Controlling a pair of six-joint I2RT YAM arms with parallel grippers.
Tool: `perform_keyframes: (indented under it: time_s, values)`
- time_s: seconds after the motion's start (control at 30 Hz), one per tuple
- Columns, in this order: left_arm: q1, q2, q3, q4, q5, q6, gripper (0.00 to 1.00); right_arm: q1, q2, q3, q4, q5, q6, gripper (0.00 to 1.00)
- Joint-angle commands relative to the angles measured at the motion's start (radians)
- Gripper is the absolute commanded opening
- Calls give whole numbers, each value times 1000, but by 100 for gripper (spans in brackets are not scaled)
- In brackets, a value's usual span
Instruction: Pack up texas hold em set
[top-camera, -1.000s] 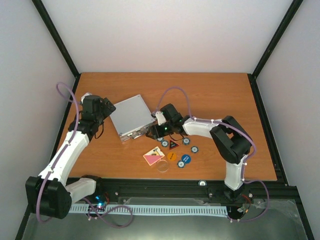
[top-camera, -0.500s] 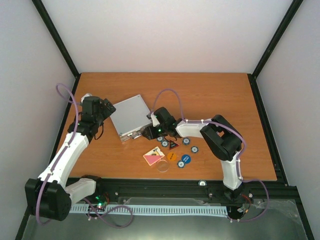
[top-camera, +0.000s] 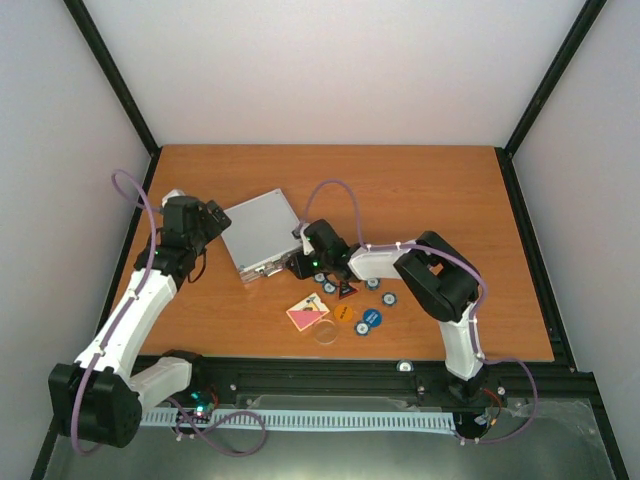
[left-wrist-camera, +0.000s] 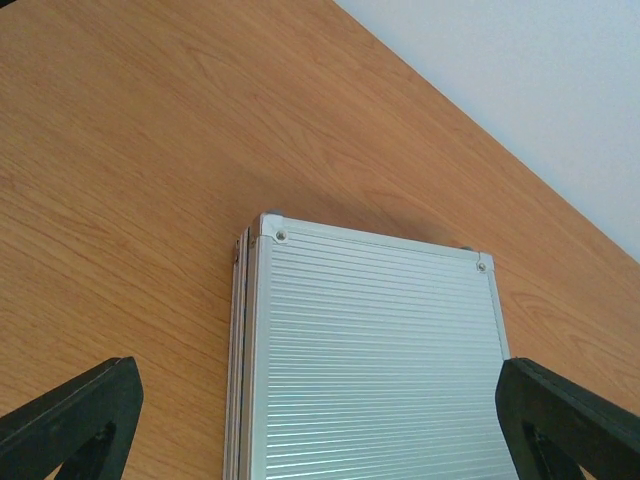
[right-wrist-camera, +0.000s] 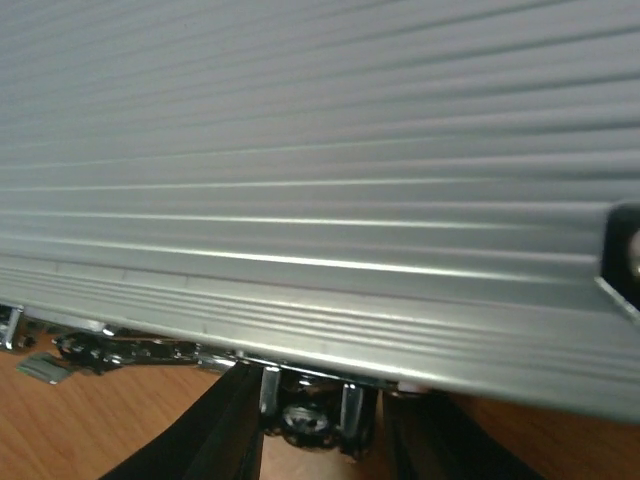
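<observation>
The right gripper (top-camera: 300, 264) has slid left, away from the loose chips (top-camera: 388, 298), to the front edge of the shut aluminium case (top-camera: 260, 230), which lies left of centre on the table (top-camera: 430, 200). Its fingers stand parted either side of a latch (right-wrist-camera: 310, 412). The left gripper (top-camera: 207, 216) gapes wide at the case's opposite edge. The case looks rigid, light and slick-ribbed, so the lid's edge is probably the best place to grip.

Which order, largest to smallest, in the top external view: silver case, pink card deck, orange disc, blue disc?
1. silver case, clearly the largest
2. pink card deck
3. orange disc and blue disc: they look about the same size, so I won't rank them against each other
</observation>
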Motion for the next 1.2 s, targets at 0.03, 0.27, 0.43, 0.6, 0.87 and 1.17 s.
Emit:
perform_keyframes:
  time_s: [0.03, 0.27, 0.43, 0.6, 0.87, 1.17]
  values:
    - [-7, -11, -1, -13, 0, 18, 100, 8, -6, -36, 59, 48, 4, 25]
    - [-7, -14, -6, -20, -8, 21, 100, 11, -49, -49, 34, 53, 7, 3]
    - [-7, -24, -1, -23, -5, 24, 100, 15, -109, -84, 42, 58, 7, 3]
    - [-7, -39, 4, -31, -12, 28, 100, 17, -155, -94, 38, 53, 0, 3]
    - [-7, -66, 2, -37, -13, 30, 100, 21, -217, -97, 37, 46, -17, 3]
    - [-7, -118, 6, -48, -1, 51, 100, 23, -284, -68, 8, 51, -36, 3]
